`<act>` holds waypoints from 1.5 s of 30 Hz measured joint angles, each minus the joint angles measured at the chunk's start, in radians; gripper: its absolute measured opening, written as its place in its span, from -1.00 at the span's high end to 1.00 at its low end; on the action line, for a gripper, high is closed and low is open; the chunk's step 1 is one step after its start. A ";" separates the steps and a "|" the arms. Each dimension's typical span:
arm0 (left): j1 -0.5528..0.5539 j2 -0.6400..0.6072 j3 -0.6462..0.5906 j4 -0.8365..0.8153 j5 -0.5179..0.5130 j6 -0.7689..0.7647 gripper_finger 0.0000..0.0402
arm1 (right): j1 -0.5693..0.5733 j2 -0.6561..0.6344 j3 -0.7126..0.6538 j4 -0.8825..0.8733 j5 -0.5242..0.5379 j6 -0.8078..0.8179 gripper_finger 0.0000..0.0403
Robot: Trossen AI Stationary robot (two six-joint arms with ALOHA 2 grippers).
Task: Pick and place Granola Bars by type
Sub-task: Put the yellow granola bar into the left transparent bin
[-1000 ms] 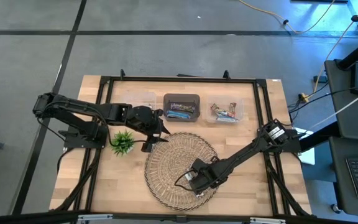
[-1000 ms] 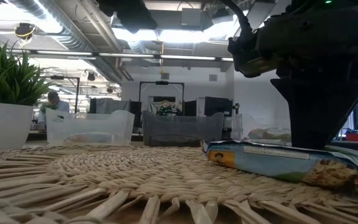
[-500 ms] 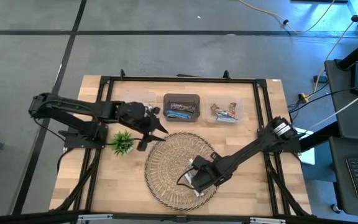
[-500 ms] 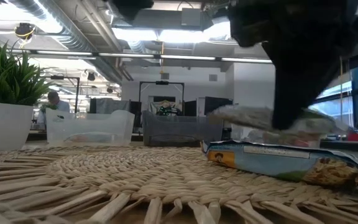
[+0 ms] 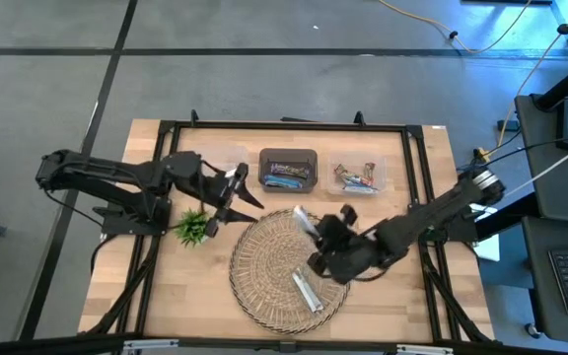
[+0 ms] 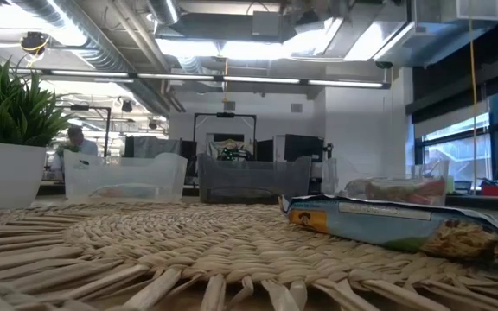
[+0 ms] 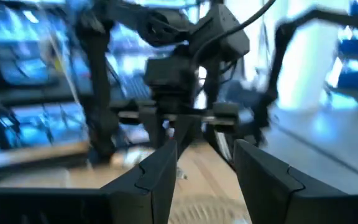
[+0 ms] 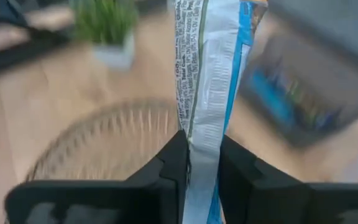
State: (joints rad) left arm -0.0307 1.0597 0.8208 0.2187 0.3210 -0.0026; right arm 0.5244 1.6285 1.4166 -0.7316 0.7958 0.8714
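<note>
My right gripper (image 5: pixel 316 230) hangs above the far right part of the round wicker tray (image 5: pixel 262 264), shut on a silvery-white granola bar (image 5: pixel 301 218) with a blue edge. A second pale bar (image 5: pixel 307 291) lies flat on the tray's near right part; the low view shows it as a wrapped bar (image 6: pixel 387 226). My left gripper (image 5: pixel 239 187) hovers over the tray's far left rim, open, nothing between its fingers (image 7: pixel 160 171). Neither gripper is in the low view. My right gripper pinches the silvery-white bar between its two fingers (image 8: pixel 176 155), which lie on its long side edges. The bar runs along the fingers and sticks out well past their tips (image 8: pixel 213 37). The fingers slant down from the table's right. The bar is clear of the tray.
Three bins stand along the far side: a clear one (image 5: pixel 227 161), a dark one (image 5: pixel 288 170) with blue bars and a clear one (image 5: pixel 359 177) with brown-red-green bars. A small green plant in a white pot (image 5: pixel 194 226) stands left of the tray.
My right gripper has risen from the tray's near right part and gone toward the far edge, lifting the silvery-white bar clear; the other bar stays on the tray. My left gripper has drawn back up and toward the table's left and tipped up to level.
</note>
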 joint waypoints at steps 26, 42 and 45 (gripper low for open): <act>0.000 0.038 -0.158 0.384 -0.137 -0.114 -0.01 | -0.201 -0.065 0.001 0.559 -0.130 -0.751 0.65; 0.000 0.038 -0.158 0.368 -0.395 -0.200 -0.43 | -0.236 -0.043 0.001 0.590 -0.190 -0.776 0.68; 0.000 0.038 -0.158 0.352 -0.396 -0.229 -0.43 | -0.246 -0.038 0.001 0.594 -0.190 -0.772 0.68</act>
State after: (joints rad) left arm -0.0307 1.0977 0.6632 0.5708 -0.0753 -0.2314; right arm 0.2783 1.5900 1.4174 -0.1374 0.6061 0.0993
